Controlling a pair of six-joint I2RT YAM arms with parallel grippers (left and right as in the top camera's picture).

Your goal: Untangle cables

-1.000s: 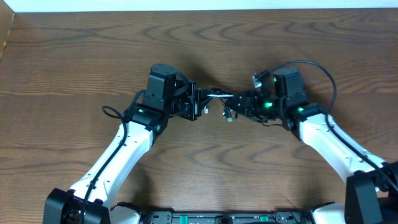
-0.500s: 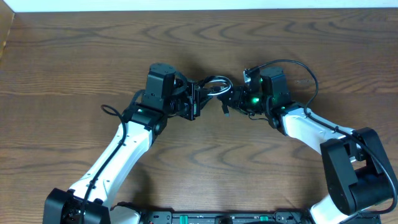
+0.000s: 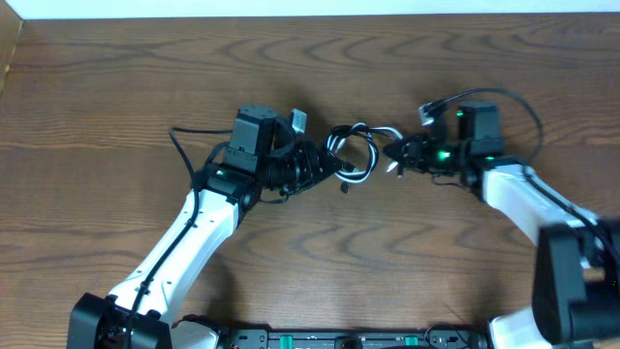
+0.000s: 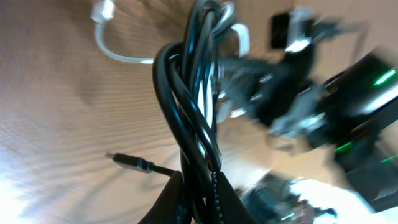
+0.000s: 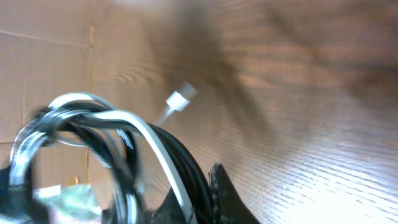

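The cables (image 3: 355,151), one white and one black, hang as a looped tangle between my two grippers at the table's middle. My left gripper (image 3: 318,167) is shut on the bundle's left side. In the left wrist view its fingers (image 4: 175,198) pinch twisted black strands (image 4: 186,118), with a black plug (image 4: 127,162) and a white plug (image 4: 102,11) hanging loose. My right gripper (image 3: 396,155) is shut on the right side. In the right wrist view the white cable (image 5: 158,149) and black strands run between its fingers (image 5: 225,193). A white plug (image 5: 180,98) dangles beyond.
Thick black arm wires (image 3: 179,136) arc over the right arm (image 3: 513,102) and beside the left arm. The wooden table (image 3: 116,87) ends at a white strip along the far edge. A cardboard edge (image 3: 10,53) shows at the far left.
My right gripper has shut on the cables and moved to the right, drawing the loop out between the two grippers. The left gripper stayed shut and turned a lot.
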